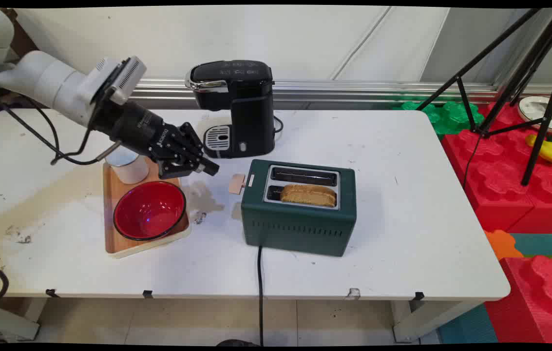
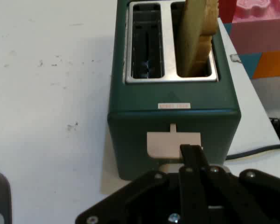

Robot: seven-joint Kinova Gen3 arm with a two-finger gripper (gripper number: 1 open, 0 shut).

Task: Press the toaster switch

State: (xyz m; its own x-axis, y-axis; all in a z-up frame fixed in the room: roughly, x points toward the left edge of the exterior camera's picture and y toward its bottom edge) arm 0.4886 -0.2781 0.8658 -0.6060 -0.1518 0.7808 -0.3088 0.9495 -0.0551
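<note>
A dark green toaster (image 1: pixel 300 219) stands mid-table with a slice of bread (image 1: pixel 308 195) upright in its near slot; the far slot (image 1: pixel 304 174) is empty. Its beige lever (image 1: pixel 236 184) sticks out of the left end, raised. My gripper (image 1: pixel 211 169) is shut with nothing in it, hovering just left of and slightly above the lever, a small gap apart. In the hand view the closed gripper (image 2: pixel 192 150) points at the lever (image 2: pixel 165 143) on the toaster (image 2: pixel 130 112), with the bread (image 2: pixel 196 37) in the right-hand slot.
A black coffee machine (image 1: pixel 237 107) stands behind the toaster. Under my arm a wooden board (image 1: pixel 110 195) carries a red bowl (image 1: pixel 149 209) and a white cup (image 1: pixel 129 168). The toaster's cord (image 1: pixel 259 292) hangs over the front edge. A tripod (image 1: pixel 524 73) and red foam blocks (image 1: pixel 500 170) stand at right.
</note>
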